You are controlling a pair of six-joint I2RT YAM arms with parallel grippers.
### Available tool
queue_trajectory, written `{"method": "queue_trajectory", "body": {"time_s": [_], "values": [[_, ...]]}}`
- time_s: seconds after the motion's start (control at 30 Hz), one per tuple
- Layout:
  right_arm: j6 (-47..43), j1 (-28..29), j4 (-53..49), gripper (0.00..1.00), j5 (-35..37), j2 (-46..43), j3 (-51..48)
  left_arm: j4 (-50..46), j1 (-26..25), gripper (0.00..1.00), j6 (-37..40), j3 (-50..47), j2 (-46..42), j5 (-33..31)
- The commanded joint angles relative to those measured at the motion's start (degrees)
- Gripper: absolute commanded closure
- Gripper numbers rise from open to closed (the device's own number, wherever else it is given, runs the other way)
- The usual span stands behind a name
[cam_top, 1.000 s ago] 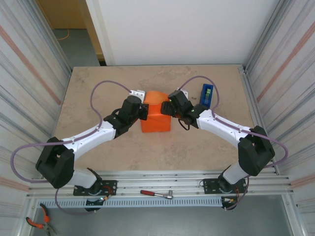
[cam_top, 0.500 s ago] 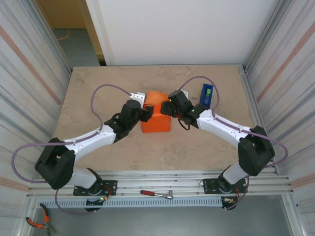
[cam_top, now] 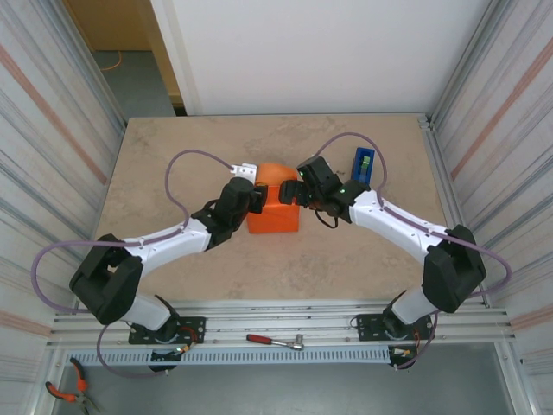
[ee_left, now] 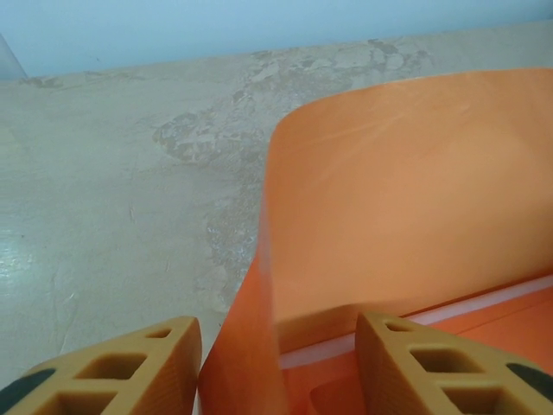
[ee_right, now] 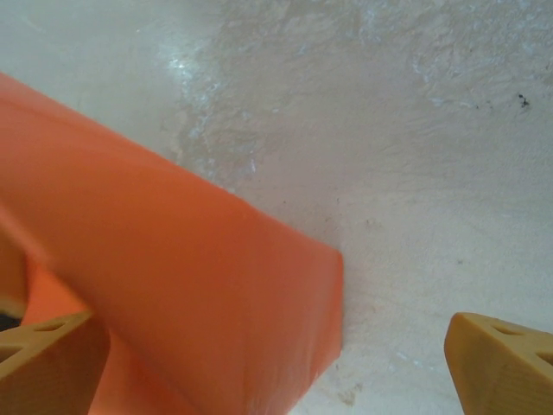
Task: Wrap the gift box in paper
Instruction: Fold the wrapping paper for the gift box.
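Observation:
The orange paper (cam_top: 275,214) lies folded into a boxy bundle at the table's middle; the gift box is hidden under it. My left gripper (cam_top: 257,201) sits at the bundle's left side. In the left wrist view its jaws (ee_left: 276,372) stand apart, with an upright fold of the paper (ee_left: 406,190) and a pale strip between them, not pinched. My right gripper (cam_top: 289,192) is at the bundle's upper right. Its fingers (ee_right: 47,359) are spread wide around a wrapped corner of the paper (ee_right: 199,285), without touching it.
A blue tape dispenser (cam_top: 363,166) stands at the back right, close behind the right arm. A ratchet (cam_top: 275,341) and pliers (cam_top: 65,391) lie below the table's near edge.
The left gripper has gone from slightly open to half open and shifted slightly right and farther along the bundle's left side. The right gripper has spread wider. The paper's far flap looks lower.

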Motion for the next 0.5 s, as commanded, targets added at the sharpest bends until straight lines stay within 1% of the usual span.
{"method": "queue_trajectory", "body": {"time_s": [0.0, 0.2, 0.37, 0.47], "values": [[1.1, 0.3, -5.4, 0.0, 0.6, -3.0, 4.6, -2.0, -0.2, 0.51, -0.2, -0.2, 0.6, -3.7], [7.3, 1.8, -10.8, 0.01, 6.2, -3.9, 10.2, -2.5, -1.1, 0.57, 0.2, -0.2, 1.0, -6.0], [11.6, 4.0, -15.0, 0.01, 11.4, -4.3, 16.5, -0.6, -2.6, 0.61, 1.6, -0.6, 2.5, -8.1], [12.4, 4.6, -14.5, 0.01, 12.0, -5.5, 18.3, 0.8, -3.2, 0.61, 2.4, -0.5, 3.7, -8.6]]}}
